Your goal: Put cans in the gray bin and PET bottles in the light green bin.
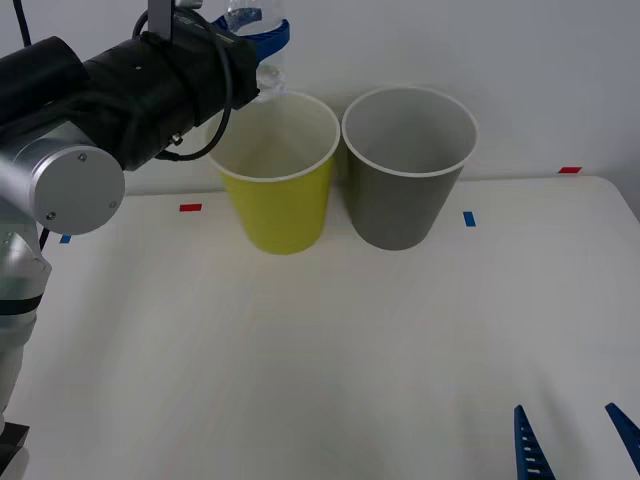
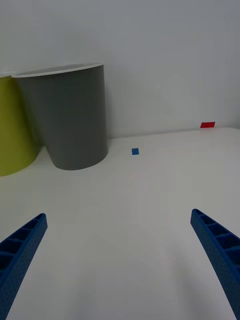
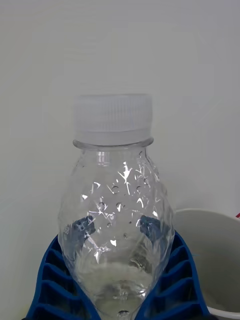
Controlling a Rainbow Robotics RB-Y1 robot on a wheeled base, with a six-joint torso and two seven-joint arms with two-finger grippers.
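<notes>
Left arm extends from the near left across the table (image 1: 320, 340), raised above the back left rim of the light green bin (image 1: 283, 200). The left gripper (image 1: 262, 38) is closed around the PET bottle (image 1: 250, 25), its blue fingers (image 3: 50, 280) wrapping the lower body on both sides. The bottle is clear and dimpled, with a white cap (image 3: 112, 119), held off the table and above the bin's far rim; whether it lies directly over the opening cannot be confirmed.

The light green bin stands upright at the table's rear centre. The gray bin (image 1: 408, 170) stands upright just beside it to the right, rims nearly touching. Small red and blue tape marks lie on the table around the bins.

The right gripper (image 1: 575, 440) sits low at the near right, fingers spread wide, holding nothing, well apart from both bins.
</notes>
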